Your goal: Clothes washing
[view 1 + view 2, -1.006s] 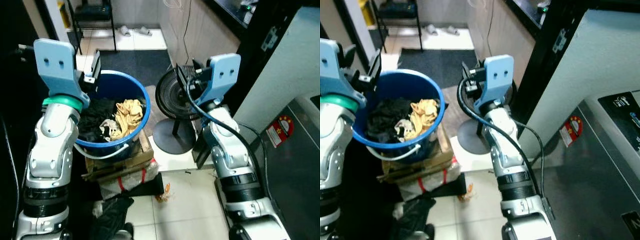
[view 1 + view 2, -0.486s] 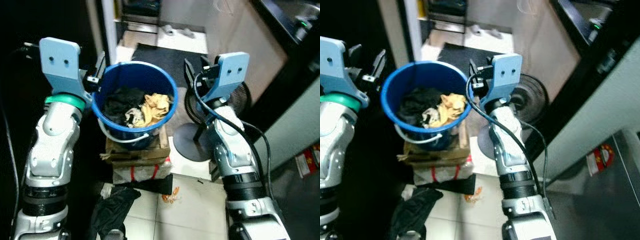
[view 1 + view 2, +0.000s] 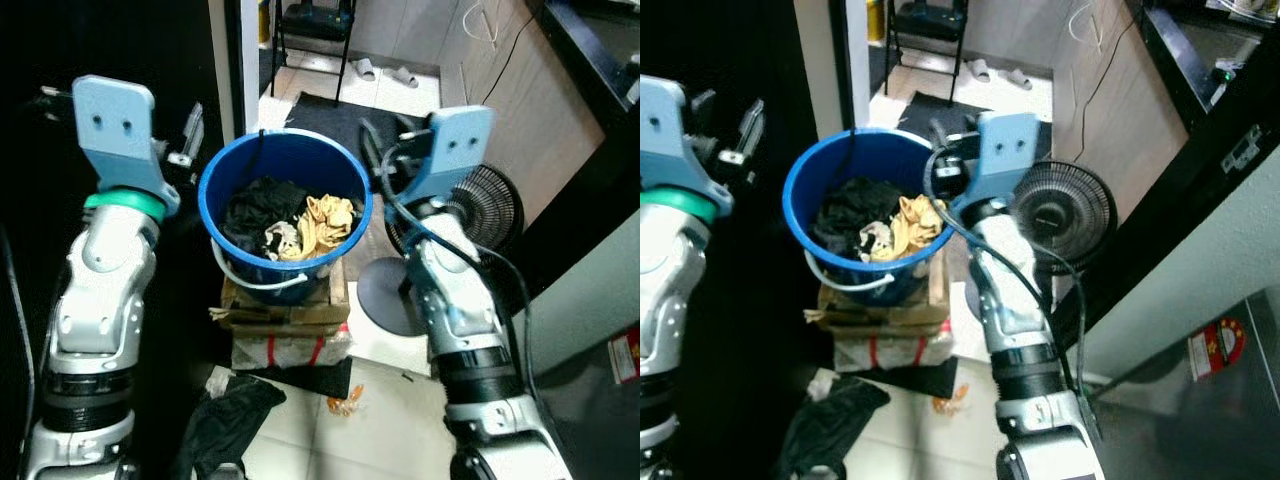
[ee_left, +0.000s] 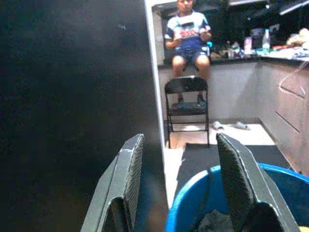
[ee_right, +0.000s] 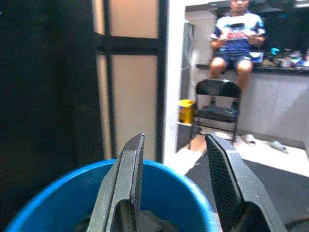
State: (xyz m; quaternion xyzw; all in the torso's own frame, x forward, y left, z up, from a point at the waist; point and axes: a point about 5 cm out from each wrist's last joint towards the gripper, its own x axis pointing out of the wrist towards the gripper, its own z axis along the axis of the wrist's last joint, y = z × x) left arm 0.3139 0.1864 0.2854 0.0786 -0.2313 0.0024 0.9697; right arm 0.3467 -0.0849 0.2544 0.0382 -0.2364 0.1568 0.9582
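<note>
A blue bucket [image 3: 285, 205] sits on a stack of boxes [image 3: 285, 318] at the centre of the head view, holding dark clothes [image 3: 255, 208] toward 9 o'clock and a yellow garment [image 3: 322, 222] toward 3 o'clock. The left gripper [image 3: 188, 135] hangs just outside the rim at 10 o'clock, its two black fingers [image 4: 130, 181] spread apart with nothing between them. The right gripper [image 3: 372, 150] is raised at the rim's 2 o'clock side, its fingers [image 5: 223, 181] likewise parted and empty above the bucket's edge. A standing fan [image 3: 468, 212] stands at 3 o'clock, just beside the right arm. A dark cloth [image 3: 232, 408] lies on the tiled floor at 7 o'clock. At 12 o'clock a folding chair [image 4: 187, 104] stands beyond a dark mat [image 3: 335, 110], and a person [image 4: 189, 34] sits on the counter behind it.
</note>
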